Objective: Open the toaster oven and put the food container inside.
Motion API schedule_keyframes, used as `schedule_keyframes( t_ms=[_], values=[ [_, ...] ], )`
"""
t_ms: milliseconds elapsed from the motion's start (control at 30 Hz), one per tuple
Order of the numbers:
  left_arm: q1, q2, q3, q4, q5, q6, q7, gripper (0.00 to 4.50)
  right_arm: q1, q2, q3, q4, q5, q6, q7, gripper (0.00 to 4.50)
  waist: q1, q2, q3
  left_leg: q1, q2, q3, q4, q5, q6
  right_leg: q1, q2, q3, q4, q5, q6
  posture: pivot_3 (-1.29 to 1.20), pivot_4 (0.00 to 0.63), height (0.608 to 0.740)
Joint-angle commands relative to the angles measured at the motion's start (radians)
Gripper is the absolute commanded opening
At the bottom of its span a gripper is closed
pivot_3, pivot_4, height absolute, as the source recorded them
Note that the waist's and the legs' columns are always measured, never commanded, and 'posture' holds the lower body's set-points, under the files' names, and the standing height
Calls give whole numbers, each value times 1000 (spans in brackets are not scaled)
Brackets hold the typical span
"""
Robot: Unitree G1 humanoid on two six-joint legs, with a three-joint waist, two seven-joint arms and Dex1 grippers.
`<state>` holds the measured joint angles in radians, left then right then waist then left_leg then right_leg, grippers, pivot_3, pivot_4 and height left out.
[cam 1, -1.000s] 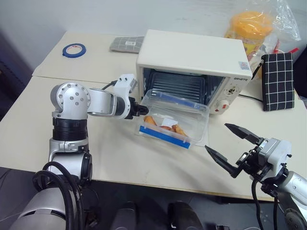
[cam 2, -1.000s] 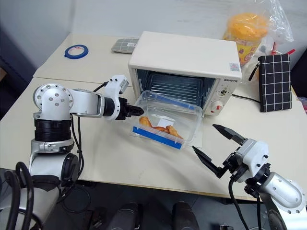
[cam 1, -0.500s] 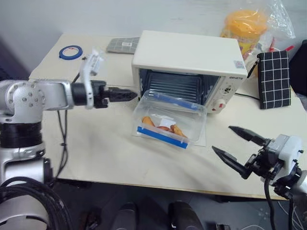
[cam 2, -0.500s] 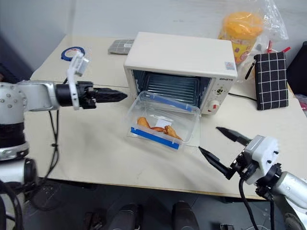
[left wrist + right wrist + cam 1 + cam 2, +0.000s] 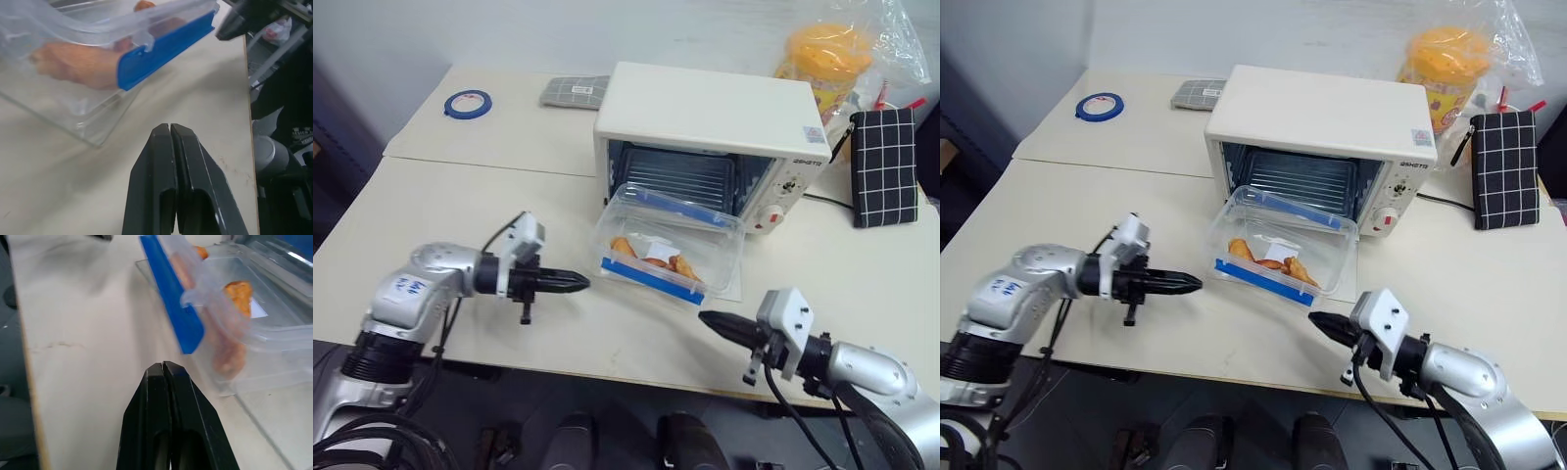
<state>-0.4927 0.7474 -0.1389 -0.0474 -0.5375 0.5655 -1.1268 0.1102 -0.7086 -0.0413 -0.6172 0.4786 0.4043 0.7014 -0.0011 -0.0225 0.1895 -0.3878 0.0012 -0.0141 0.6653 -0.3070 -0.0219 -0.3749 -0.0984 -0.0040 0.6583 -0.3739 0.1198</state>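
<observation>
The cream-white toaster oven (image 5: 705,117) stands at the back of the table with its door down and the wire rack showing. The clear food container (image 5: 671,247), with a blue clip (image 5: 651,279) on its near side and orange-brown food inside, lies right in front of the oven's mouth. My left gripper (image 5: 578,284) is shut and empty, low over the table to the left of the container and pointing at it. At the container's near right corner my right gripper (image 5: 707,318) is also shut and empty. In the wrist views the shut fingers (image 5: 170,147) (image 5: 163,382) end just short of the container.
A blue tape roll (image 5: 468,101) and a grey checked pad (image 5: 573,91) lie at the back left. A clear bag with an orange tub (image 5: 832,59) and a black checked pouch (image 5: 884,166) sit right of the oven. The table's front edge runs just below both grippers.
Both grippers have shut. The left arm has drawn back from beside the oven. The right gripper has sunk and moved left toward the container's near corner.
</observation>
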Motion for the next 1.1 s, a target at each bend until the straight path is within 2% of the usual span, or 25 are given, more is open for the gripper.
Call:
schedule_keyframes(
  t_ms=[33,233,600,900,1000,1100],
  values=[
    [-35,-70,0,2,57,-36,80,55,-62,24,0,26,0,16,-15,0,0,0,0,0,0,0,0,0,0,0,0,0,0,0,0,0,150,740],
    [-133,-267,26,130,147,-93,281,55,-197,80,-19,107,-20,34,-69,0,0,0,0,0,0,0,1,0,0,0,0,-7,1,0,1,0,150,740],
    [-273,-445,52,362,249,-255,417,55,-511,131,20,434,-190,-87,-90,0,-1,0,0,-1,-1,0,2,0,0,-1,0,-10,1,1,1,0,150,740],
    [-359,-512,113,535,298,-390,513,55,-652,167,19,693,-275,-244,-78,0,-3,0,0,-1,-1,1,2,1,-1,-1,0,-11,2,1,1,0,150,740],
    [-339,-502,112,531,299,-395,488,55,-631,171,5,671,-235,-255,-35,0,-3,0,0,-1,-1,1,1,1,-1,-1,-1,-11,3,1,2,0,150,740],
    [-278,-460,118,432,260,-347,406,55,-533,144,-17,550,-155,-223,45,0,-3,0,0,-2,0,0,0,1,-1,-1,0,-11,2,1,2,0,150,740]
  ],
)
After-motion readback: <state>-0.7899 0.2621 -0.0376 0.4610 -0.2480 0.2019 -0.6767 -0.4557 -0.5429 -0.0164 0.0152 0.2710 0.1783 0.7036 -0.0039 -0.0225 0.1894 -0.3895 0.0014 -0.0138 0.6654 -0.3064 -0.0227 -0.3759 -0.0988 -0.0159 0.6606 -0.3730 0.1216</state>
